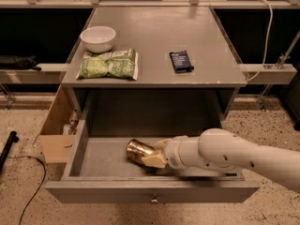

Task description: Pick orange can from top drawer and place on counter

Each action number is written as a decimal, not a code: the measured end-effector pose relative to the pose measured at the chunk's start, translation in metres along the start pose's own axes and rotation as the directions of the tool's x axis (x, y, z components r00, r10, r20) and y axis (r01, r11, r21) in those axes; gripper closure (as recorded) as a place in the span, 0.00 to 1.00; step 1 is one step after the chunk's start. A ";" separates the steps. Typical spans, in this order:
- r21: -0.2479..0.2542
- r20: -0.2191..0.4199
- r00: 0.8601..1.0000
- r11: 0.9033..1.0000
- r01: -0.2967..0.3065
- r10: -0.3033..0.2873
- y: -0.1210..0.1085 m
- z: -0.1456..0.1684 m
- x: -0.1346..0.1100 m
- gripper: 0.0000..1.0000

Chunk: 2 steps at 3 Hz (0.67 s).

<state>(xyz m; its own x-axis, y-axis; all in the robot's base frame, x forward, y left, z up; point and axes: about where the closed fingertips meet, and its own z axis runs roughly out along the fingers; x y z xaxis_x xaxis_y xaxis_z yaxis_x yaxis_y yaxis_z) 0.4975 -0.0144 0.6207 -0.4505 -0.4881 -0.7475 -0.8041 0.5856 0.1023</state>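
My gripper (151, 153) is sitting low inside the open top drawer (77, 149), with my fingers (153, 161) gripping, as far as I can tell, the orange can (137, 150), which is lying on its side there. The worktop (154, 32) is carrying a white bowl (98, 38), a green bag (108, 64) and a dark packet (181, 61).

Our gripper (151, 154) grips the orange can (138, 150) in the top drawer (117, 191), forward of the counter (154, 32) edge. We see bare counter between green bag (108, 63) and dark packet (181, 61).
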 end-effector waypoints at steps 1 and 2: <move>-0.002 -0.004 1.000 1.000 0.012 -0.012 -0.004 -0.013 -0.013 1.00; 0.019 -0.019 0.998 0.998 0.063 -0.062 -0.010 -0.053 -0.055 1.00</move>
<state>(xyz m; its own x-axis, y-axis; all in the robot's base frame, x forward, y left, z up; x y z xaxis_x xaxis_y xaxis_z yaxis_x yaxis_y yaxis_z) 0.5101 -0.0274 0.6956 -0.4066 -0.5356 -0.7401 -0.8232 0.5662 0.0425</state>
